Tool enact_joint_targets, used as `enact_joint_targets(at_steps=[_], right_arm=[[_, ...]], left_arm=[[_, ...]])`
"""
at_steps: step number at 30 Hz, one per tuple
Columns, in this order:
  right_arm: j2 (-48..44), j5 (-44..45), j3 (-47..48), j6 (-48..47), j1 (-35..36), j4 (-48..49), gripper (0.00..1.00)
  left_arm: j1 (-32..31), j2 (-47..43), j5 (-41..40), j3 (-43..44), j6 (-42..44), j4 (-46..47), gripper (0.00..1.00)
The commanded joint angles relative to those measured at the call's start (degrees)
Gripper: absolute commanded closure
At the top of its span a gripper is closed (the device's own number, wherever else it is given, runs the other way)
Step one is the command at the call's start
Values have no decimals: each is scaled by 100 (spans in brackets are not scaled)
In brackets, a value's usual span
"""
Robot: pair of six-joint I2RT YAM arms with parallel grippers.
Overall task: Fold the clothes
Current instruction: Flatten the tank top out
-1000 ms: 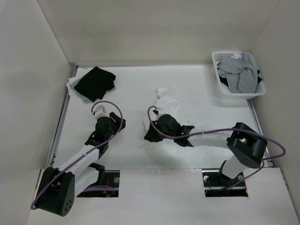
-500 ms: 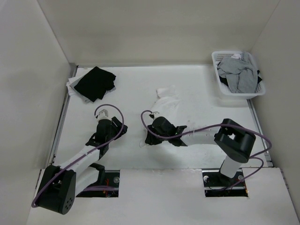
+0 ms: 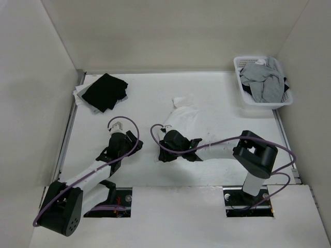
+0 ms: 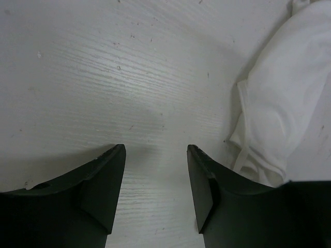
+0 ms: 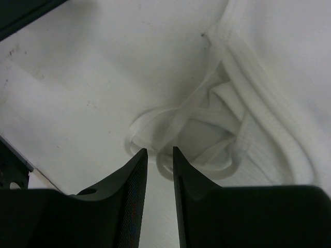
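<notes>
**Two weak points at the near hem: a loose cord and a one-armed pull**

Nearest the bases, the left fingers (image 4: 111, 165) stand spread over bare worktop (image 3: 145, 98) with nothing between them, just beside the near-left edge of the white garment (image 3: 183, 116); idle there, they leave any pull to one arm, which I judge would skew so long and thin a cloth instead of folding it squarely. The right fingers (image 5: 137, 170) hang low over the bunched hem with only a narrow slot between them, a loop of cord lying right at their tips; whether they nip that loop or merely sit above it, I cannot tell. Closing on the cord alone could draw out a strand and leave the cloth behind; closing on the bunch could press its creases into the fold; the right arm's purple cable (image 3: 155, 135), arching close by, might snag an edge. The garment itself lies crumpled mid-worktop, running from under the right wrist away toward the far side.

Against a second ago, both wrists have come back toward the bases; the right elbow has swung left, leaving more of the garment's middle uncovered; farther off, the black garment (image 3: 105, 91) and the basket (image 3: 241, 77) of grey garments (image 3: 264, 82) sit unchanged.
</notes>
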Motion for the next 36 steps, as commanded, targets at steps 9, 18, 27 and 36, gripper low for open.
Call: enact_joint_targets(at_steps=[9,18,27,36], right_arm=[[-91,536,137,16,153,103,97],[-2095,494,-768,244,-469,1035,97],[-2379,-24,-1165,456,-840,1194,96],[-2036,-227,-1595,974,-541,1904,98]], left_arm=[[-350,-230,-57,56,-60,-117,52],[-1967,-124,-584,478,-121,-1030,52],[-2628,-414,-646,276,-1026,-997,45],[-2663,-896,-699,-206,-1780,-637,45]])
